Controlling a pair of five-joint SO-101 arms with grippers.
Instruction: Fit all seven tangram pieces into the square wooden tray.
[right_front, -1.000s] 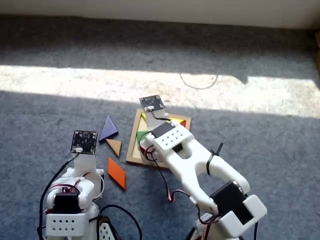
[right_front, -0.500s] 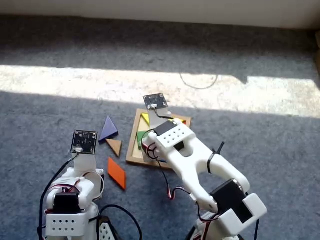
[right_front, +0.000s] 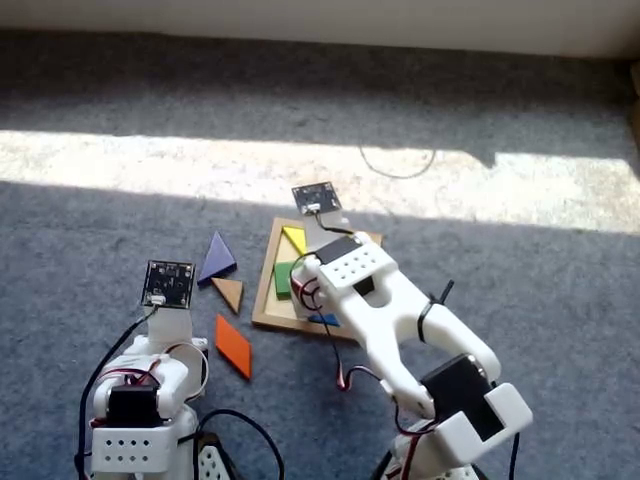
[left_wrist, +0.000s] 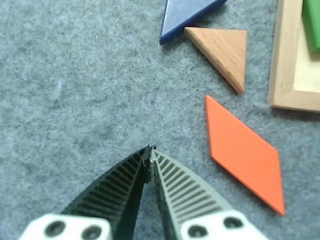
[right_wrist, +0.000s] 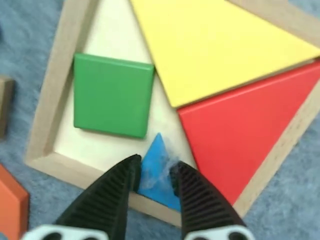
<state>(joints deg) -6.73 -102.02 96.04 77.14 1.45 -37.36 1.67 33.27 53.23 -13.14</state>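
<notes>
Black-fingered, the right gripper (right_wrist: 154, 164) pinches a small light-blue triangle (right_wrist: 156, 184) at the edge of the square wooden tray (right_wrist: 52, 100) nearest the arms. The piece's lower part overlaps that rim and its tip points into the tray; whether it rests on the tray floor or hangs just above it cannot be told. Just beside the tip, inside the tray, sits a green square (right_wrist: 112, 95), one side close along a rim and its near edge leaving a strip of bare floor before the near rim. A large red triangle (right_wrist: 240, 135) fills the corner on the other side of the tip, edge to edge with a large yellow triangle (right_wrist: 215, 45) beyond it; a bare wedge of floor runs between the green square and the yellow triangle. Outside the tray, on the left arm's side, the left gripper (left_wrist: 150, 152) hangs closed and empty over grey carpet (left_wrist: 75, 75). An orange parallelogram (left_wrist: 245, 155) lies near it, short of the rim, with a tan wooden triangle (left_wrist: 222, 52) and a dark blue triangle (left_wrist: 187, 12) farther along, nearly touching at their corners.
</notes>
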